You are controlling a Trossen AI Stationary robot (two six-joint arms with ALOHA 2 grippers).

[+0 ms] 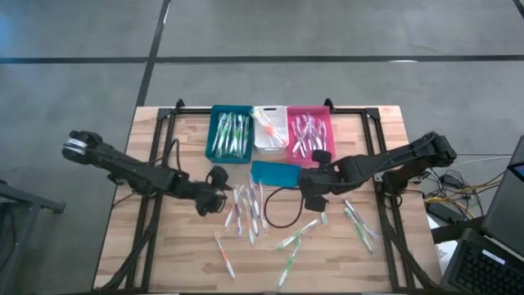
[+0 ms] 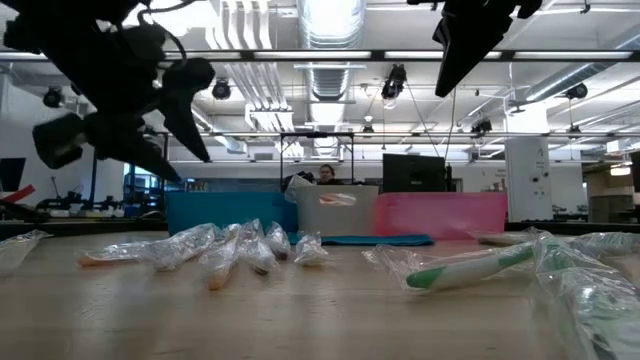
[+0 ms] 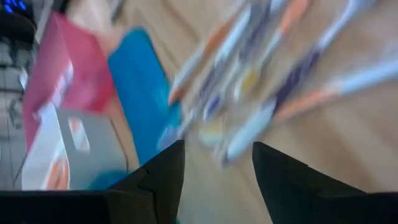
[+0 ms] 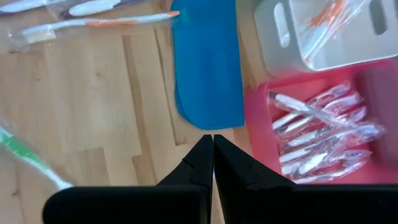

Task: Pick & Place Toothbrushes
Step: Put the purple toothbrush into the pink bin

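Toothbrushes (image 1: 248, 210) lay just ahead of the spread left gripper (image 1: 223, 199).
Right gripper (image 1: 313, 193), pressed together, hovered beside the pink bin (image 1: 310, 133).

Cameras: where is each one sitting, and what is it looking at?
High: overhead, looking down on table, both arms.
Low: table height, facing bins; arms hang above.
Left wrist: behind open left gripper, above loose toothbrushes.
Right wrist: behind shut right gripper, above pink bin.
Shared: teal lid in both.

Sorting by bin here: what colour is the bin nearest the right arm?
Pink; the bin holding wrapped toothbrushes shows best in the high view.
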